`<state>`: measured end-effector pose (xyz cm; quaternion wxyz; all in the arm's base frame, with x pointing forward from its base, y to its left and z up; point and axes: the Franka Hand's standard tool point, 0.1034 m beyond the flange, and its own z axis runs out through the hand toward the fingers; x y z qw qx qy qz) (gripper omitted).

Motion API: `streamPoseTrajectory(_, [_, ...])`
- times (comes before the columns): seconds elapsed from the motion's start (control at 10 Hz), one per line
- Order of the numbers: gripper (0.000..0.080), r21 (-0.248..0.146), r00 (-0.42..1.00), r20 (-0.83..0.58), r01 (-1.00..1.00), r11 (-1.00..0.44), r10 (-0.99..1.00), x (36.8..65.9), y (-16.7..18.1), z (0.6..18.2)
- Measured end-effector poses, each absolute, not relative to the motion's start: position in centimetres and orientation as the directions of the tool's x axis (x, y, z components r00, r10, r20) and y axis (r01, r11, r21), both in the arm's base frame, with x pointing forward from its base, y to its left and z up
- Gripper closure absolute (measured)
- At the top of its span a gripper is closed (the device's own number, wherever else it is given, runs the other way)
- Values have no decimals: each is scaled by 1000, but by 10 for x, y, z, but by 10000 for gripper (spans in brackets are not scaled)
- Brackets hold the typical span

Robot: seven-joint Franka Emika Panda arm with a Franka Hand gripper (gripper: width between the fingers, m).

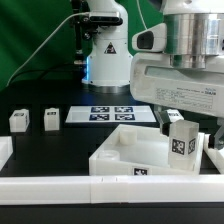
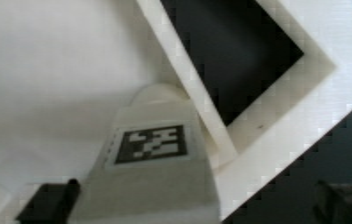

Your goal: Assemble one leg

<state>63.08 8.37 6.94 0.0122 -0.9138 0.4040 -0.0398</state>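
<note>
Nearest the exterior camera is the white raised-rim strip (image 1: 60,183) along the front edge, with the large white square tray-like tabletop with raised rim (image 1: 125,155) right behind it on the black bench (image 1: 40,150).

The small white plastic block-shaped leg with the black-and-white tag (image 1: 180,140) stands in the tray's corner on the exterior view's right, roughly upright. From the wrist camera it sits right against the rim.

The end effector (image 1: 180,108) hangs just above it, jaws fully wide and gripping nothing; the dark finger (image 2: 48,203) stands clear of the leg.

Risks I see:
- I can't tell whether the leg is fully seated. If not, any nudge tips it.
- Lifting off at an angle could let a finger clip the leg's top.
- Regrasping off-centre would twist it and jam it.

Two spare white tagged leg blocks (image 1: 35,119) sit well apart, near the marker board (image 1: 111,113).
</note>
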Motion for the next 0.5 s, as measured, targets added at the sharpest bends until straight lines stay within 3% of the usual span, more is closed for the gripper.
streamPoseTrajectory(0.5, [150, -54, 670, 63, -737, -673, -739, 631, 84, 69])
